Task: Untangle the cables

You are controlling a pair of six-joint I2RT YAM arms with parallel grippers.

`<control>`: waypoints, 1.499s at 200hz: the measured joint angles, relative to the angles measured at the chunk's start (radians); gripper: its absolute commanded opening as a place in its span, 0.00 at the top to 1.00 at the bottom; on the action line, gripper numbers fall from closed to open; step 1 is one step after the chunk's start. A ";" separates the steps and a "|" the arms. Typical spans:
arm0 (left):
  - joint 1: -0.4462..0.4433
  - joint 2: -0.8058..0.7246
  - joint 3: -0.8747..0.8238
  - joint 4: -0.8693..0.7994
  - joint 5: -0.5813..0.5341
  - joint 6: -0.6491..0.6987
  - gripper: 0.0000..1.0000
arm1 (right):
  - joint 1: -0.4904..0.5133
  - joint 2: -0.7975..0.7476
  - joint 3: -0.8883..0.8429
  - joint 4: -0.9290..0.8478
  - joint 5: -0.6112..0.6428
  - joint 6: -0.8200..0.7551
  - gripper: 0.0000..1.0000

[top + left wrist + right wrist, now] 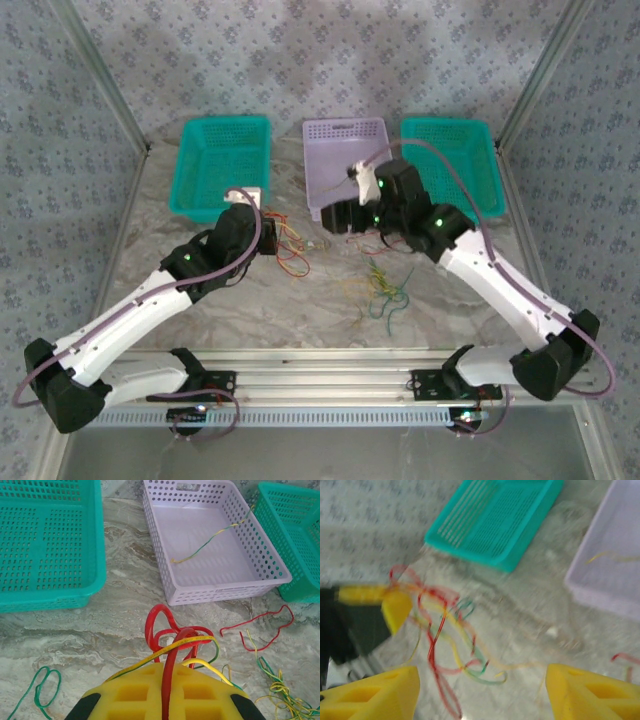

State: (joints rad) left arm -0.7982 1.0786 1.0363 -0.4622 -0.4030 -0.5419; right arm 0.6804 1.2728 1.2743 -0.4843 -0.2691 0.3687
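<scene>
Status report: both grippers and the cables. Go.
Left gripper shut on red and yellow-green cable bunch. Right gripper open, nothing gripped. One yellow-green cable in lilac basket; loose tangle on table.

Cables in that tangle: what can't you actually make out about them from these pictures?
- Right wrist view: the tangle is motion-blurred; its crossings are unreadable.
- Left wrist view: the left gripper hides where it pinches the red cable.
- Top external view: the loose cables are too small to count.
</scene>
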 measured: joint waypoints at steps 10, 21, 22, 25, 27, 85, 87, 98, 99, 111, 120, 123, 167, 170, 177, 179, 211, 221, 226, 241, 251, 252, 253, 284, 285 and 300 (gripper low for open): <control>0.000 -0.001 0.000 -0.002 -0.008 -0.006 1.00 | 0.027 -0.029 -0.074 0.032 -0.016 0.011 0.32; 0.000 -0.003 0.000 -0.002 -0.012 -0.014 1.00 | 0.069 -0.050 -0.140 0.049 -0.018 0.021 0.31; 0.000 -0.003 0.000 -0.002 -0.013 -0.014 1.00 | 0.072 -0.051 -0.143 0.049 -0.017 0.021 0.31; 0.000 -0.003 0.000 -0.002 -0.014 -0.017 1.00 | 0.084 -0.053 -0.156 0.054 -0.018 0.021 0.31; 0.000 -0.004 0.000 -0.002 -0.014 -0.018 1.00 | 0.095 -0.053 -0.164 0.057 -0.018 0.024 0.31; 0.000 -0.004 0.000 -0.003 -0.025 -0.049 1.00 | 0.231 -0.025 -0.243 0.146 0.027 0.035 0.31; 0.000 -0.004 0.000 -0.002 -0.025 -0.051 1.00 | 0.233 -0.021 -0.243 0.152 0.031 0.035 0.31; 0.000 -0.004 0.000 -0.003 -0.025 -0.056 1.00 | 0.238 -0.001 -0.243 0.171 0.042 0.035 0.32; 0.000 -0.004 0.000 -0.002 -0.025 -0.057 1.00 | 0.239 0.001 -0.243 0.173 0.042 0.035 0.32; 0.000 -0.004 0.000 -0.002 -0.024 -0.064 1.00 | 0.243 0.028 -0.243 0.191 0.060 0.035 0.34; 0.000 -0.004 0.000 -0.003 -0.024 -0.070 1.00 | 0.245 0.050 -0.242 0.202 0.071 0.034 0.38; 0.000 -0.004 0.000 -0.002 -0.024 -0.071 1.00 | 0.245 0.057 -0.242 0.205 0.074 0.034 0.41; 0.000 -0.012 0.000 -0.006 -0.024 -0.087 1.00 | 0.249 0.126 -0.240 0.238 0.098 0.045 0.90; 0.000 -0.014 0.000 -0.006 -0.024 -0.088 1.00 | 0.250 0.126 -0.240 0.240 0.099 0.038 0.95; 0.000 -0.018 -0.001 -0.006 -0.025 -0.089 1.00 | 0.250 0.125 -0.240 0.245 0.106 0.039 1.00; 0.000 -0.020 -0.001 -0.006 -0.025 -0.088 1.00 | 0.250 0.124 -0.240 0.247 0.109 0.045 1.00; 0.000 -0.048 -0.001 -0.013 -0.040 -0.086 1.00 | 0.240 0.073 -0.240 0.220 0.165 0.036 1.00; 0.000 -0.056 -0.003 -0.013 -0.041 -0.084 1.00 | 0.225 0.036 -0.243 0.206 0.174 0.034 1.00; 0.000 -0.060 -0.005 -0.014 -0.043 -0.080 1.00 | 0.212 0.013 -0.245 0.199 0.177 0.034 1.00; 0.000 -0.067 -0.010 -0.012 -0.034 -0.079 1.00 | 0.169 -0.056 -0.251 0.190 0.179 0.033 1.00; -0.002 -0.068 -0.014 -0.006 -0.014 -0.079 1.00 | 0.145 -0.098 -0.251 0.185 0.177 0.032 1.00; -0.002 -0.068 -0.014 -0.005 -0.013 -0.079 1.00 | 0.145 -0.100 -0.251 0.185 0.176 0.031 1.00; -0.002 -0.068 -0.015 -0.005 -0.010 -0.079 1.00 | 0.142 -0.105 -0.251 0.184 0.175 0.031 1.00; -0.003 -0.072 -0.027 0.034 0.055 -0.080 1.00 | 0.094 -0.161 -0.251 0.134 0.146 0.015 1.00; -0.003 -0.072 -0.027 0.035 0.057 -0.080 1.00 | 0.093 -0.161 -0.251 0.132 0.145 0.015 1.00; -0.003 -0.072 -0.031 0.053 0.097 -0.080 0.97 | 0.054 -0.178 -0.251 0.111 0.118 0.007 1.00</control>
State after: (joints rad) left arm -0.8013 1.0061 1.0058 -0.4095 -0.3065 -0.6220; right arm 0.7345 1.0946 1.0233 -0.3733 -0.1513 0.3756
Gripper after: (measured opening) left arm 0.079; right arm 0.052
